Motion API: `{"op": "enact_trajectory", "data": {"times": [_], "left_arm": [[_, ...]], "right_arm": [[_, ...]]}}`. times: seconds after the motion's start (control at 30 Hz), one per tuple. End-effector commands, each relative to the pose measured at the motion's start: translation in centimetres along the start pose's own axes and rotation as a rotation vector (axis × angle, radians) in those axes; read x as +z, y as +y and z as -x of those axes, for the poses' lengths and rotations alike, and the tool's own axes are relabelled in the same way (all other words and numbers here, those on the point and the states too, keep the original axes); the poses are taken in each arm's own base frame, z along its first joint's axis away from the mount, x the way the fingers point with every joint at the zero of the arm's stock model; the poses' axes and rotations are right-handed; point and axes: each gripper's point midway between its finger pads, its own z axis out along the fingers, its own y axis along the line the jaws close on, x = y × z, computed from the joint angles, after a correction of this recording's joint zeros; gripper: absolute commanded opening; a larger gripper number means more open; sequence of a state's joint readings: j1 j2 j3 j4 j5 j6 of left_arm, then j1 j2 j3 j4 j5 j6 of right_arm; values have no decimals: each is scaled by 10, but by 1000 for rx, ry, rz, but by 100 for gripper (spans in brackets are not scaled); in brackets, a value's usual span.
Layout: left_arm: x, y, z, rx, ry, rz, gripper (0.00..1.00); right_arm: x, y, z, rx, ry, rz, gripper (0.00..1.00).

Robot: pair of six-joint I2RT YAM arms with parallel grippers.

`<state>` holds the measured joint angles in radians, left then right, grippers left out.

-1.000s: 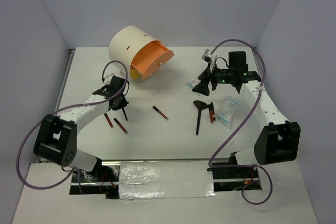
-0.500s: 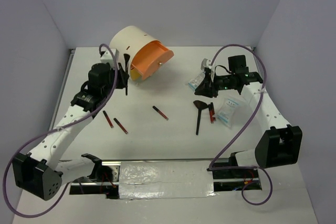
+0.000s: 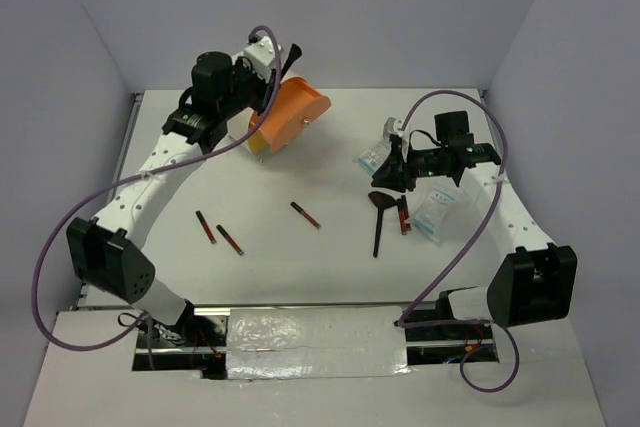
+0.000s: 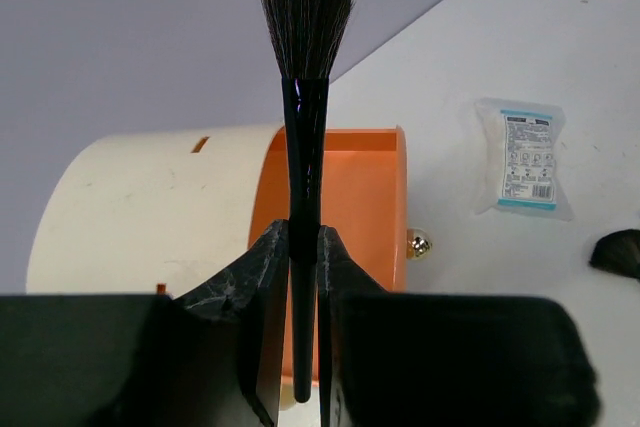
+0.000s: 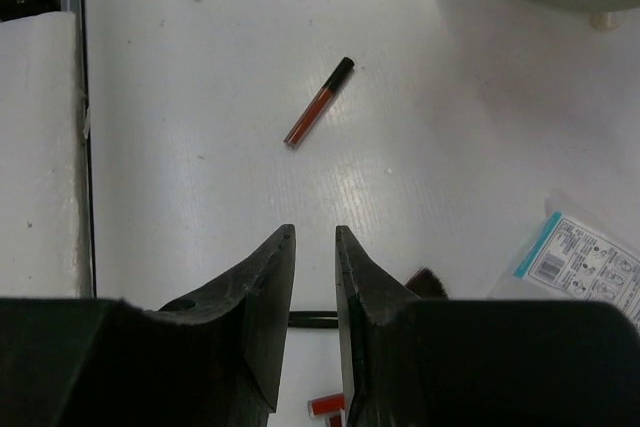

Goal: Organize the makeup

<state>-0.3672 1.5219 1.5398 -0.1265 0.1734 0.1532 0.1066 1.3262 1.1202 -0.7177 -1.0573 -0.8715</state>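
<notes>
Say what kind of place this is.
Probably a lab test cell, not a home: bare white table boxed in by plain walls, robot arms bolted along its taped near edge, makeup scattered as props.

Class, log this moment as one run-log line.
left gripper: shut on fan brush near orange drawer | right gripper: open, empty | red sticks: on table

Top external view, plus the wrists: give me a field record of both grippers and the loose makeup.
left gripper: shut on black fan-headed brush, near the open orange drawer of the cream cylindrical chest
right gripper: narrowly open, empty, over the white table
loose: red-and-black sticks, a second dark fan brush, two clear packets
</notes>
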Motion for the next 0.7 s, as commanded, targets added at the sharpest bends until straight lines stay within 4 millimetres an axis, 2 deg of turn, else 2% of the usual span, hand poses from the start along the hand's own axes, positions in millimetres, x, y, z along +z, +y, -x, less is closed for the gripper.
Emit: {"op": "enact_trajectory", "data": {"times": [0.0,0.07,0.17,0.33,0.5,0.67], "left_arm": [[20,-7,9,78,-34,-55,3],[27,-7,12,83,-44,-48,4],[43,-9,-1,83,-15,-49,5],[54,-9,-19,90,36,-36,9],[55,-8,-40,83,90,-9,25],[57,-9,-52,73,126,-1,35]], "right_arm": [[-5,2,8,-46,-19,-26,31],[-5,1,8,-47,-19,-29,31],[-4,1,5,-36,-15,-26,32],[-5,0,5,-39,-15,-33,33],[-4,-1,2,-35,-8,-37,35],[-3,-4,2,-29,-4,-37,38]]}}
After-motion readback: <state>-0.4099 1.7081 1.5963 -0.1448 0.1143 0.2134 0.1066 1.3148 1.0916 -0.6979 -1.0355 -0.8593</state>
